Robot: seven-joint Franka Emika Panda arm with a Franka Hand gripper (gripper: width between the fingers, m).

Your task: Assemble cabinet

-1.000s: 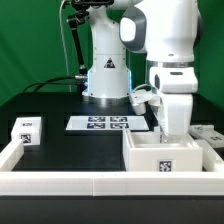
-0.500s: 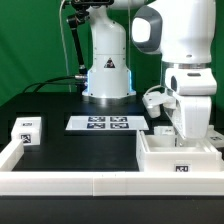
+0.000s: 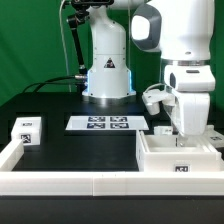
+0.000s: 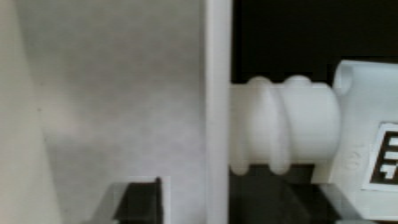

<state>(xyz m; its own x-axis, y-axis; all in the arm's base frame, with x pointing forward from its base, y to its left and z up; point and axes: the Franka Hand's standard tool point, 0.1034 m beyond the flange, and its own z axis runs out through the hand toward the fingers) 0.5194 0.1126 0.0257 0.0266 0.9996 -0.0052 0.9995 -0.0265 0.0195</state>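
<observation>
At desk (image 3: 70, 150) front, exterior view's right: cabinet (image 3: 178, 160), with gripper (image 3: 188, 132) partly open beside its far wall. You can expect stiff, light, slick plastic; grip deep on that thin wall.

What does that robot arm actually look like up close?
The arm is glossy white, built of fat rounded segments with dark bands at the joints. Its base carries a dark triangular mark. Black cables run behind it. The end effector is a white boxy block with black fingers.
</observation>
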